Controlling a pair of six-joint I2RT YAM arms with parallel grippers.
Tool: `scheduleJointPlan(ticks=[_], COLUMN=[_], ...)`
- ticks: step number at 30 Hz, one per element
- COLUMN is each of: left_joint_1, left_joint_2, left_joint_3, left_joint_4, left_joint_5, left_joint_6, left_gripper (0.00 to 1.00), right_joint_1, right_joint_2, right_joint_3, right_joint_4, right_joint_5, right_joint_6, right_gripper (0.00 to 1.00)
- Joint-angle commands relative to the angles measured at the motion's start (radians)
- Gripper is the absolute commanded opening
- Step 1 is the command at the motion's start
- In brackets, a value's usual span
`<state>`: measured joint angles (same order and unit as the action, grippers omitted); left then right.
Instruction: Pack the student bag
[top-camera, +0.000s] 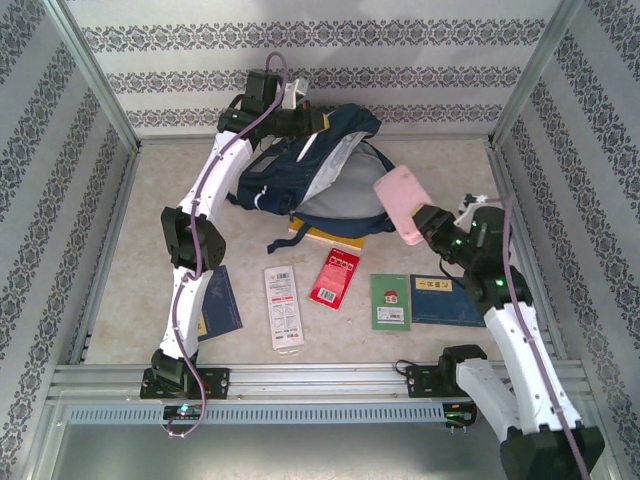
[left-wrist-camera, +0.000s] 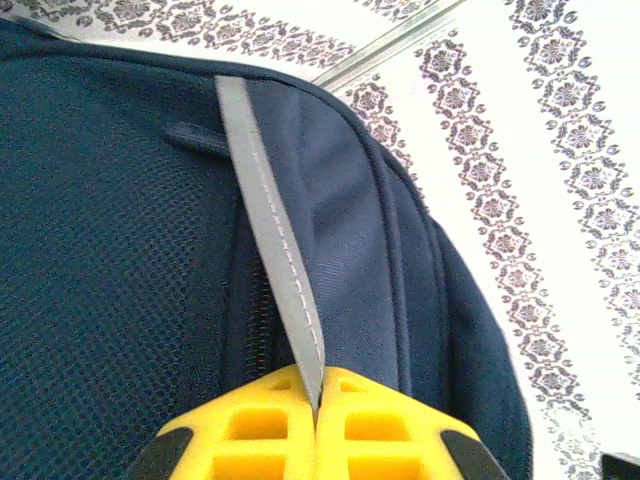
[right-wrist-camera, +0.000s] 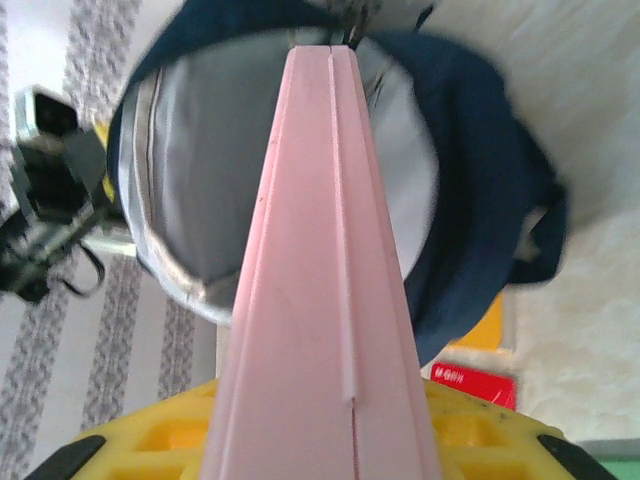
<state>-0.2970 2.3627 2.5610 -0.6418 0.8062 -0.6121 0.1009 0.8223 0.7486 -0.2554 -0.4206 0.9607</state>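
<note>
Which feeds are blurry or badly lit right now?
Right wrist: the navy-blue fabric backpack behind the flat pink case is soft and smeared. Left wrist: the grey woven strap is crisp. Top external: even light, faint shadows.

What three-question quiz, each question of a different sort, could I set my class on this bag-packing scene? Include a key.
1. True or false: the left gripper is shut on the student bag's grey strip.
2. The right gripper holds: A a pink item; B nothing; C a bottle.
3. Fill in: the red packet lies between the white packet and the ___ booklet.
Key: 1 true; 2 A; 3 green.
</note>
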Motion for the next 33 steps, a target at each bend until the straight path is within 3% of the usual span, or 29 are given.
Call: scheduleJointPlan(ticks=[1,6,17,31,33], left_joint_1=[0.004,0.005,0.006,0.006,0.008], left_joint_2=[-0.113,-0.133,-0.177,-0.214,-0.212], left_joint_3=[0.009,-0.017,-0.039,-0.061,-0.062], left_joint_4=[0.145,0.145,0.178,0.212,0.197], left_joint_5=[0.088,0.122,0.183,0.188,0.178], left_joint_6=[-0.034,-0.027,-0.031,-0.065,-0.051], left_gripper=[0.00,0.00,0.00,0.00,0.00], right_joint_1=[0.069,0.118,0.164,0.389,0.415], right_joint_2=[0.097,0.275,0.773,1.211,1.278], right_joint_3=[0.067,0.106,0.382,0.808,0.881], right_joint_4=[0.119,0.230,0.383,0.226,0.227], right_joint_5=[-0.102,-0.132,-0.429,-0.008,0.014], right_joint_6=[-0.037,-0.008,-0.052,0.061,0.071], right_gripper=[0.28,0.28,0.29,0.36,0.49])
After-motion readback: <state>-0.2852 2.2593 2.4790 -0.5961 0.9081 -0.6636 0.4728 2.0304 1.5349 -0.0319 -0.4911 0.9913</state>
